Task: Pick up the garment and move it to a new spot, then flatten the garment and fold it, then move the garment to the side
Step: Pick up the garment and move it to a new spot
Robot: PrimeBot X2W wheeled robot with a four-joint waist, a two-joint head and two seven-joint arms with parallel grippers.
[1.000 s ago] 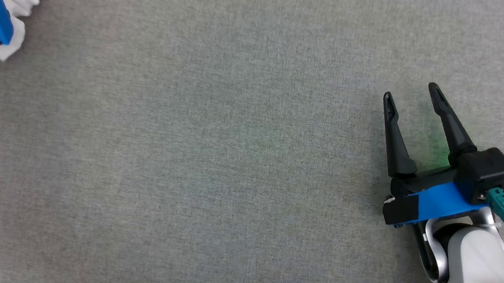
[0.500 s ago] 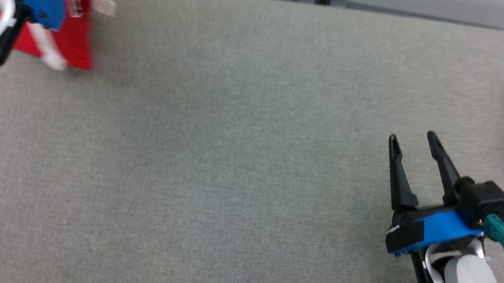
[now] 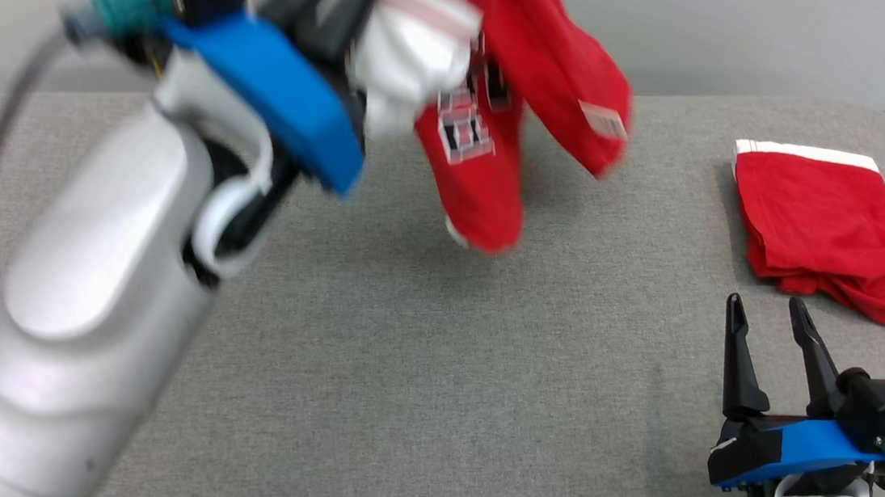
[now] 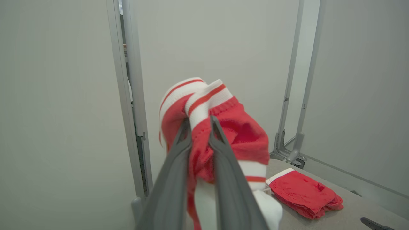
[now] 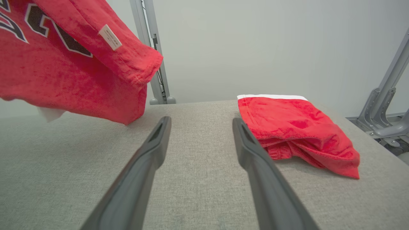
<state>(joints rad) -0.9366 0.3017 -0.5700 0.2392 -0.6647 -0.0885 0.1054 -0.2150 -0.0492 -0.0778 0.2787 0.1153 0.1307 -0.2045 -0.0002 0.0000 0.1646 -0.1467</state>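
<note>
My head camera is looking forward and down across the grey table (image 3: 427,409) from well above. My left wrist camera is staring close along its fingers (image 4: 172,179) at the wall (image 4: 64,95); my right wrist camera is skimming low over that table. All three are catching the folded red garment (image 3: 819,220) on their right.

A grey woven tabletop (image 3: 430,377) spreads across the scene, and its far right corner is rounded. On its far right part lies a folded red cloth (image 3: 818,224), flat on the fabric. It has a white band along its far edge and rumpled layers showing at its near edge. Beyond the table stands a plain pale wall (image 3: 755,35). A grey metal upright (image 4: 127,95) rises against it, and two more posts (image 4: 289,80) end in brackets by the table's edge.
</note>
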